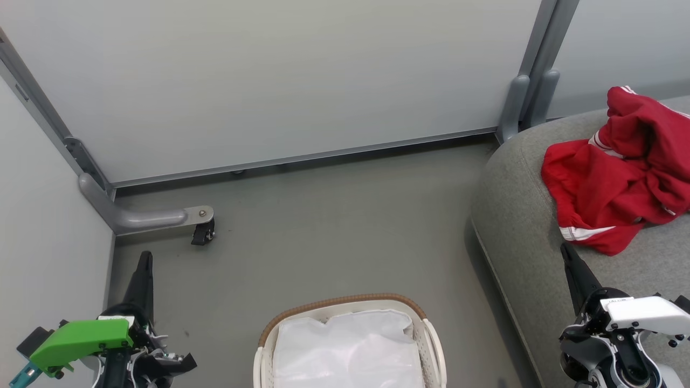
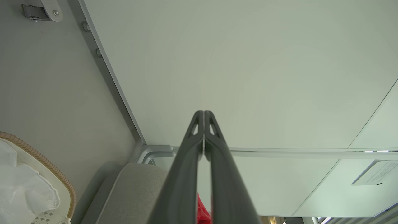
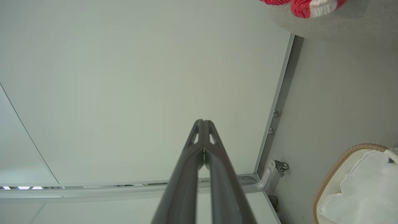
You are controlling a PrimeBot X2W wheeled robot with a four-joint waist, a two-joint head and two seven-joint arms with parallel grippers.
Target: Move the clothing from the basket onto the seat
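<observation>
Red clothing point(image 1: 620, 172) w/ white stripes and trim is seen bunched in a crumpled heap on the seat point(image 1: 517, 215), at the far right of the head cam, lying on top of the grey woven cushion a bit back from its rounded edge. A corner of the same red-and-white fabric is caught at the top of the right wrist cam, resting on grey upholstery.

The basket point(image 1: 345, 303) is found on the floor point(image 1: 323, 242) at the bottom centre, just left of the seat but not touching it. Its brown woven rim is visible, and the inside is covered by the rumpled white liner point(image 1: 345, 350).

The right end effector point(image 1: 568, 253) is held over the seat's front part, just below the clothing and apart from it. Its fingers are pressed together tip to tip, w/ nothing pinched, as shown clearly in the right wrist cam. The left end effector point(image 1: 144, 261) is held over the floor at lower left, well apart from the basket, and is likewise pressed together and empty per the left wrist cam. A green cover point(image 1: 81, 337) is seen on the L wrist, a white one point(image 1: 641, 312) on the R.

Pale partition panels point(image 1: 269, 81) in grey metal frames are seen behind everything, w/ a small black caster point(image 1: 202, 233) on a frame foot near the L side.
</observation>
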